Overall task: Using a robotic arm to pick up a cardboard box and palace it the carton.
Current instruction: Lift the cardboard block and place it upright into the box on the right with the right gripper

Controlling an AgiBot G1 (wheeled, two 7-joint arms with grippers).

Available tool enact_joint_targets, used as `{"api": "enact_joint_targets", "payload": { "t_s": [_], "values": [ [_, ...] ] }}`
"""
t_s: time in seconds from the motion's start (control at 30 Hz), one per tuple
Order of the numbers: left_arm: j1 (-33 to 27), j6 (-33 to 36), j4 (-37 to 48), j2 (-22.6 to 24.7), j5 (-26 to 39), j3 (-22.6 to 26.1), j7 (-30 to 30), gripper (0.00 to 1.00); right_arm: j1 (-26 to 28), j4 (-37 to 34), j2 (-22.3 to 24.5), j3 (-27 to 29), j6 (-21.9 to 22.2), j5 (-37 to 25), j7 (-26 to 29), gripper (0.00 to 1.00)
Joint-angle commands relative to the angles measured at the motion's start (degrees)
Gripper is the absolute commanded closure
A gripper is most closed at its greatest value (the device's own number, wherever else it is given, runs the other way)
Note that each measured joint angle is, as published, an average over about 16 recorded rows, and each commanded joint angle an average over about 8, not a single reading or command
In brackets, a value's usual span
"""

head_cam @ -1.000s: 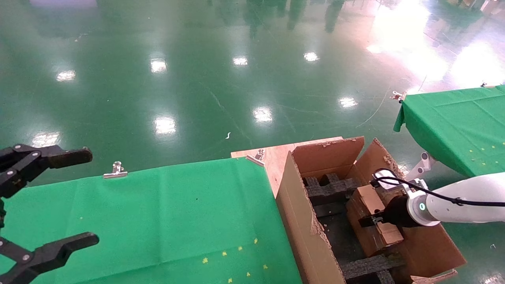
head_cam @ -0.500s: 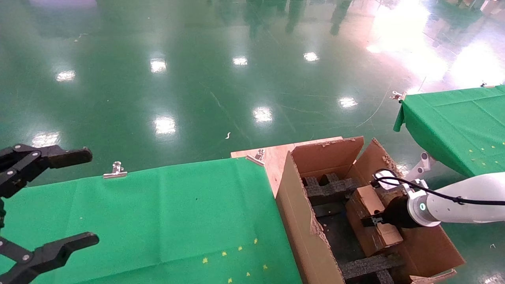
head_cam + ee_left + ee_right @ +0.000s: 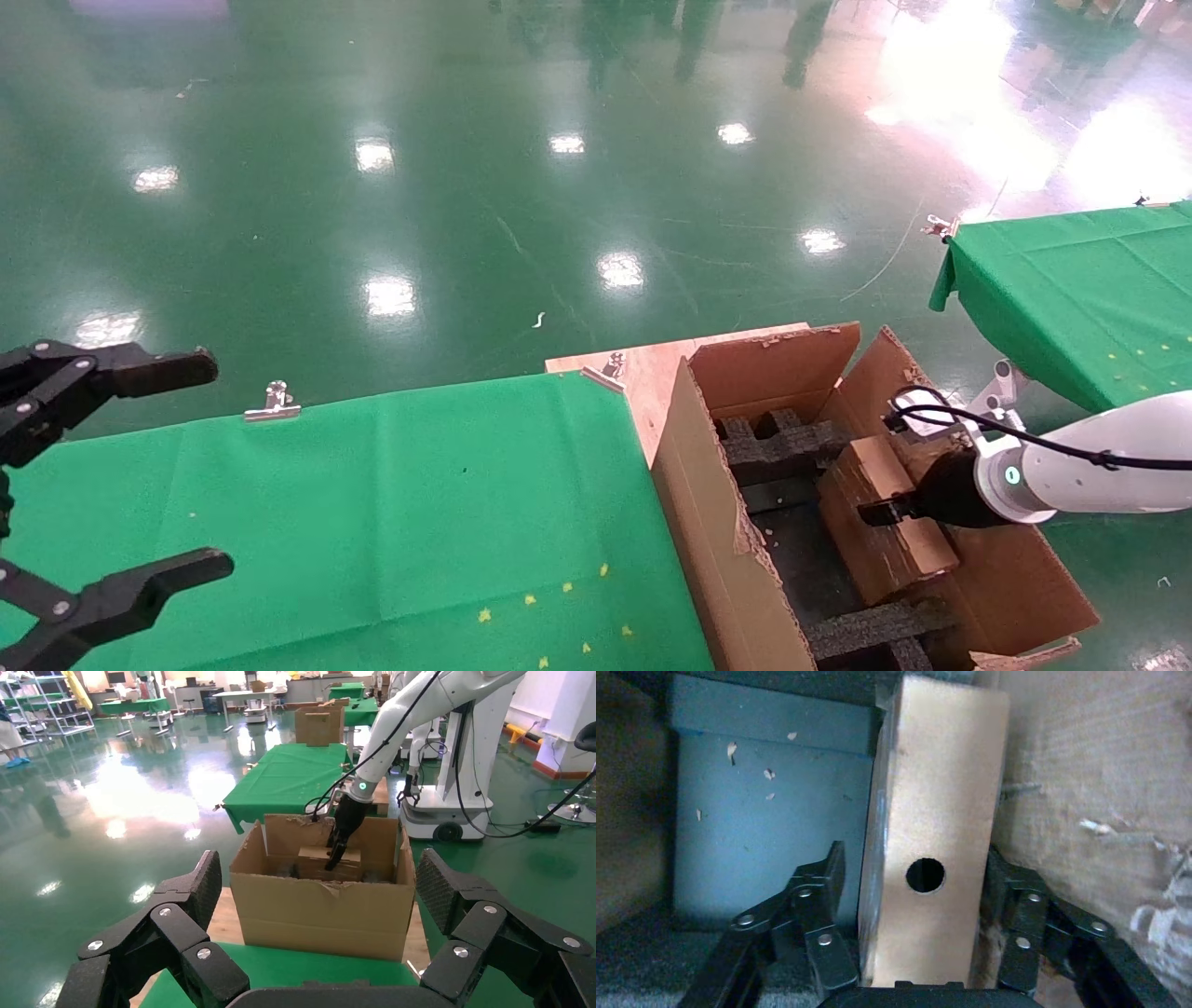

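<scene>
One cardboard box (image 3: 933,846) inside carton (image 3: 717,550), right gripper (image 3: 916,903) straddling it, fingers apart.

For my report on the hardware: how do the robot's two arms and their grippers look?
The right arm is smooth white with a black wrist section, a small green-lit ring, a grey camera block and a looping black cable. The right gripper and left gripper are black, with riveted linked fingers; the left's pads are textured.

The cardboard box (image 3: 880,522) is small, brown and closed, with a round hole in one face. It lies inside the carton (image 3: 708,531), near its right wall, between the black foam inserts. The carton is large, brown and open, with torn flaps. The white robotic arm (image 3: 1090,461) reaches into the carton from the right.
</scene>
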Motion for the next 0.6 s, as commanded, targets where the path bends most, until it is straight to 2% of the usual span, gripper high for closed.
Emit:
{"api": "enact_joint_targets", "payload": {
  "t_s": [0.03,0.37,0.6],
  "values": [
    [0.0,0.0,0.0,0.0,0.0,0.0,0.0,0.0,0.39,0.73,0.41,-0.23,-0.25,-0.51,0.48,0.0],
    [0.0,0.0,0.0,0.0,0.0,0.0,0.0,0.0,4.7,4.45,2.34,0.06,0.55,-3.76,2.74,0.0],
    [0.0,0.0,0.0,0.0,0.0,0.01,0.0,0.0,11.55,11.87,5.12,3.12,0.68,-3.77,-0.58,0.0]
  ]
}}
